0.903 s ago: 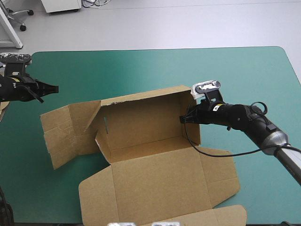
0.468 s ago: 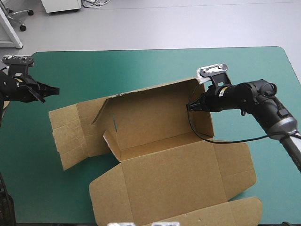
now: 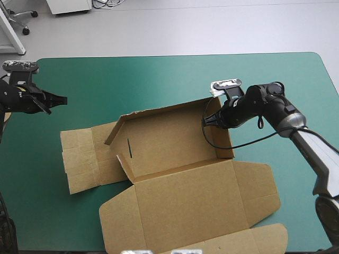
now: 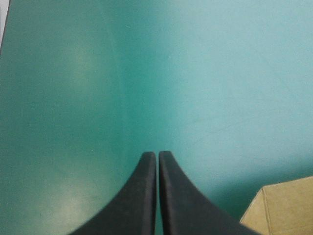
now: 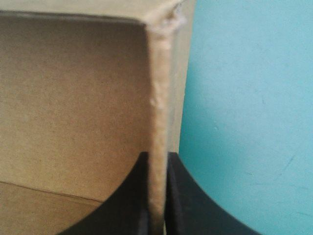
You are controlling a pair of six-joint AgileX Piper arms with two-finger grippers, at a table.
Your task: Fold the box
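The brown box point(image 3: 175, 174) lies mid-table, its far wall and right wall raised, its lid spread flat toward the near edge, its left flaps point(image 3: 85, 159) flat on the cover. My right gripper point(image 3: 205, 121) is shut on the box's right wall; in the right wrist view the wall's edge point(image 5: 159, 147) stands between the black fingers point(image 5: 183, 196). My left gripper point(image 3: 62, 99) hovers over bare teal-green cover near the table's left edge, shut and holding nothing point(image 4: 157, 161). A corner of the box point(image 4: 281, 208) shows ahead of it and to one side.
Bare teal-green cover point(image 3: 159, 79) stretches across the far half of the table and along the right side point(image 3: 307, 95). The lid's near flap point(image 3: 265, 238) reaches close to the table's near edge.
The right gripper has swung the box's right wall back to the left and a little nearer, dragging the whole box with it. The left gripper has stayed where it was.
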